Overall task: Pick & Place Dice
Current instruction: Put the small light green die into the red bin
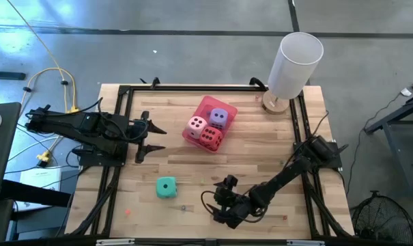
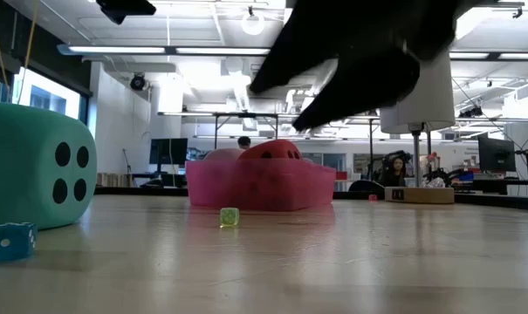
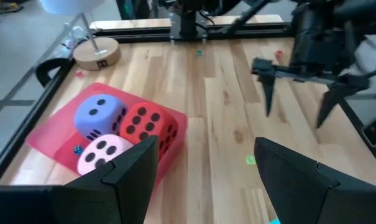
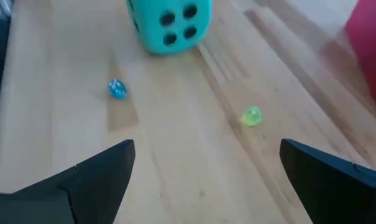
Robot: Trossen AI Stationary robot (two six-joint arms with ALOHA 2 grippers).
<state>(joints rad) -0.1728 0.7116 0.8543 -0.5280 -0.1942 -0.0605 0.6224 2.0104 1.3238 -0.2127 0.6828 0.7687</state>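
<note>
The wooden worktop (image 1: pixel 261 164) carries a white cylinder lamp (image 1: pixel 295 65) on a round wooden base at its far right corner. A pink tray (image 1: pixel 201 113) sits near the middle of the far half, holding the purple die (image 1: pixel 219 117), the pale pink die (image 1: pixel 195 126) and the red die (image 1: pixel 210 138), packed against one another. The teal die (image 1: pixel 166 187) stands alone on the bare wood toward the near edge, left of centre. The left pincer (image 1: pixel 155 139) hangs released beside the left edge, empty. The right pincer (image 1: pixel 216 205) hovers low by the near edge, spread wide and empty, right of the teal die. A tiny blue die (image 4: pixel 117 89) and a tiny green die (image 4: pixel 252 116) lie near the teal die.
</note>
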